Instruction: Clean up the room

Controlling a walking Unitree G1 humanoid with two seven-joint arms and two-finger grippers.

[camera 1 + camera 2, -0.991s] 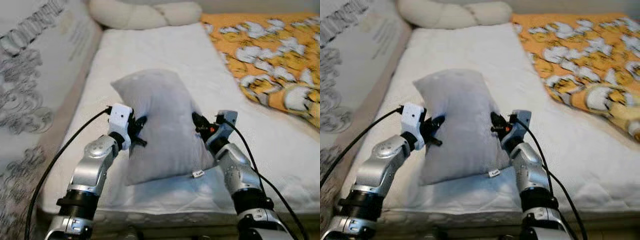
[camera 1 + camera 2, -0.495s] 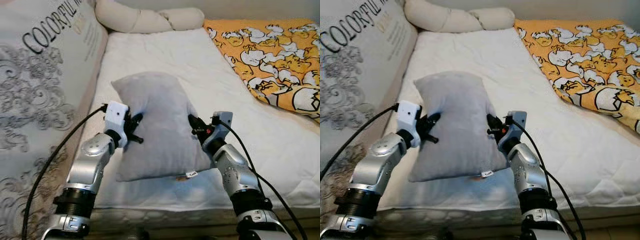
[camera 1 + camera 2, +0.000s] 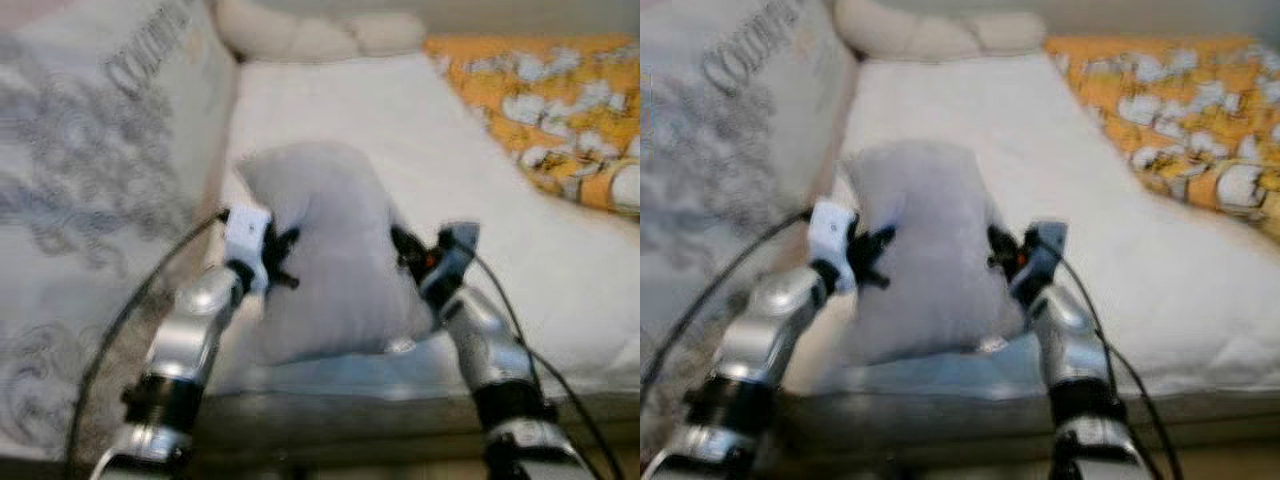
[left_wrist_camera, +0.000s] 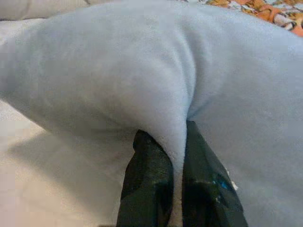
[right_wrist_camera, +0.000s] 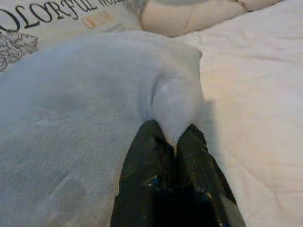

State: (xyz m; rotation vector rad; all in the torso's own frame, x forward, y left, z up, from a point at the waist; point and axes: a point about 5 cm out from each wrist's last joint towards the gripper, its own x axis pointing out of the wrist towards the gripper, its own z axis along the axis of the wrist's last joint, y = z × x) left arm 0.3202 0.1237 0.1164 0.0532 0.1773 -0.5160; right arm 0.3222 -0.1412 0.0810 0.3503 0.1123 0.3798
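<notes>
A grey pillow (image 3: 330, 250) is held up over the near edge of the white mattress (image 3: 340, 110), with a small white tag at its lower right corner. My left gripper (image 3: 283, 262) is shut on the pillow's left edge; the left wrist view shows a fold of grey fabric (image 4: 180, 137) pinched between the two black fingers. My right gripper (image 3: 405, 252) is shut on the pillow's right edge, and the right wrist view shows its fingers (image 5: 147, 156) closed on a bunch of the pillow (image 5: 94, 104). Both eye views are blurred.
A tall patterned panel with lettering (image 3: 100, 180) stands along the left side of the bed. A cream bolster pillow (image 3: 320, 35) lies at the bed's far end. An orange blanket with white and yellow figures (image 3: 560, 110) covers the right side of the bed.
The whole picture has shifted and blurred, so the camera is moving. Both grippers still hold the pillow by its two sides in much the same pose.
</notes>
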